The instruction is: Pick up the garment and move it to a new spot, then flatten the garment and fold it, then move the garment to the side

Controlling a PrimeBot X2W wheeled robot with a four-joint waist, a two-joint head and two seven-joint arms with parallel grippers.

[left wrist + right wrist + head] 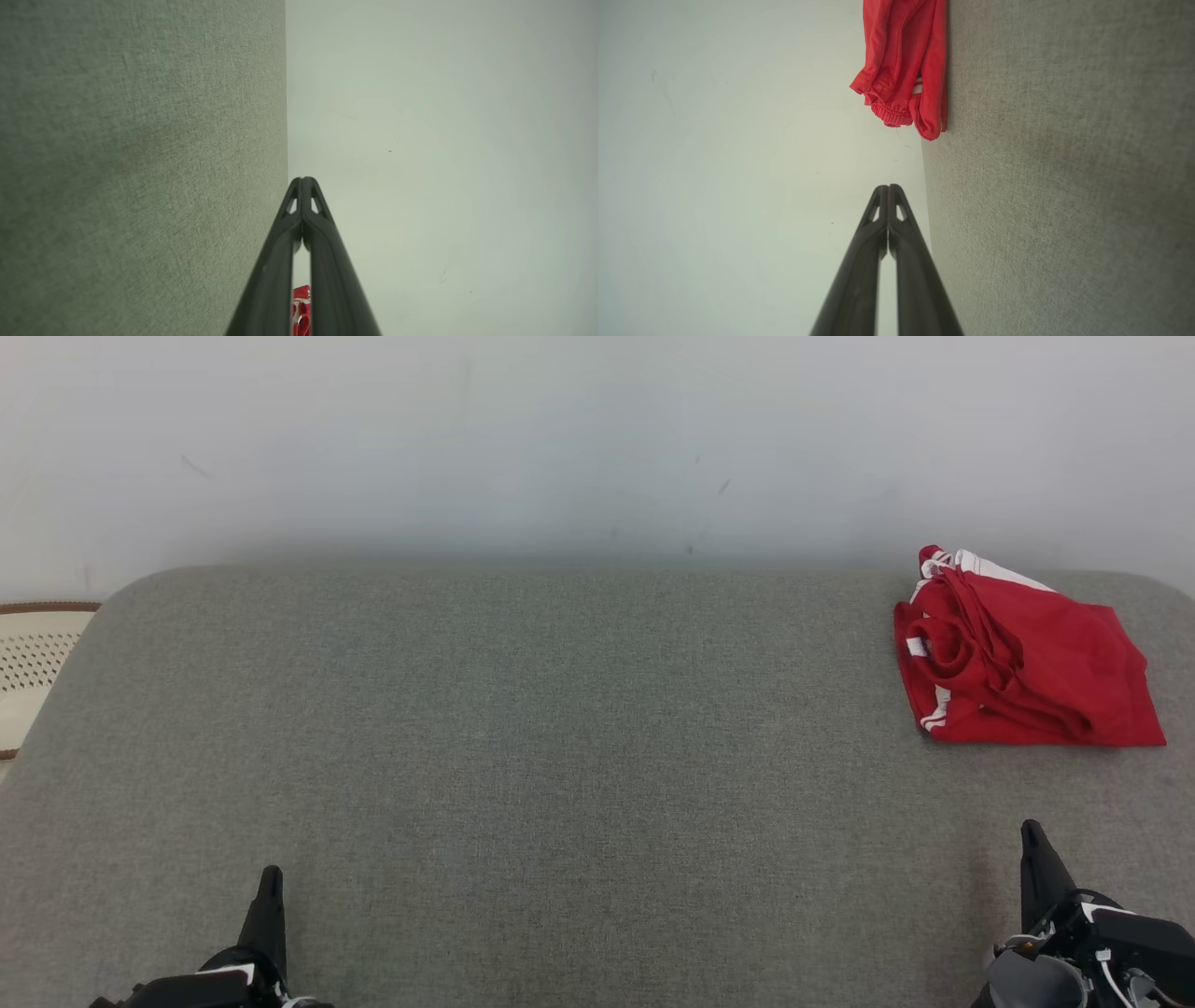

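The garment is red with white trim and lies folded in a compact bundle at the far right of the grey fabric surface. The right wrist view has the garment at its top, ahead of the shut fingertips. A sliver of the garment peeks between the finger bases in the left wrist view. My left gripper rests low at the near left, shut and empty, far from the garment. At the near right, my right gripper is shut and empty, well short of the garment.
A pale wall rises behind the grey surface. A cream perforated object with a brown rim sits beyond the surface's left edge. Wide bare fabric stretches between the grippers and to the garment's left.
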